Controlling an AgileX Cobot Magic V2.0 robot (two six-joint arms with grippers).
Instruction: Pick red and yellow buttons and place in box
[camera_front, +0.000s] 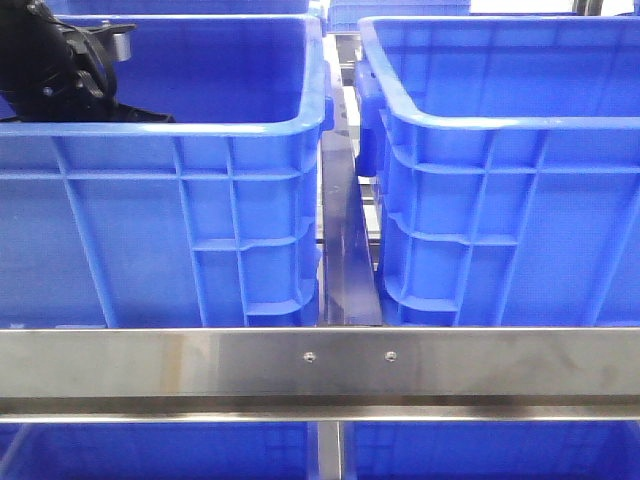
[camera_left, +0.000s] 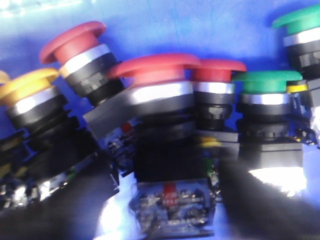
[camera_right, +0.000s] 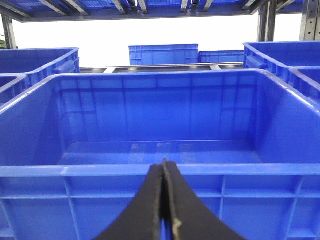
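The work area was a metal rack, with a steel crossbar (camera_front: 320, 372) running across the front view and two large blue crates seated behind it. The left crate (camera_front: 160, 230) and the right crate (camera_front: 510, 220) stood side by side, apart, with a narrow metal divider (camera_front: 345, 240) between them. More blue crates (camera_right: 162, 54) stood farther back in the right wrist view.

The left arm (camera_front: 60, 62) reached down inside the left crate. Its wrist camera showed mushroom-head push buttons lying close together on the blue floor: a large red button (camera_left: 155, 75) in the middle, tilted; a second red button (camera_left: 75, 45) and a third red button (camera_left: 215, 75) on either side; a yellow button (camera_left: 27, 87); and two green buttons (camera_left: 267, 85). The image was blurred, and the left gripper's opening could not be determined.

The right gripper (camera_right: 164, 200) was fully closed, fingers pressed together with nothing between them, just outside the near wall of a crate (camera_right: 160, 180)
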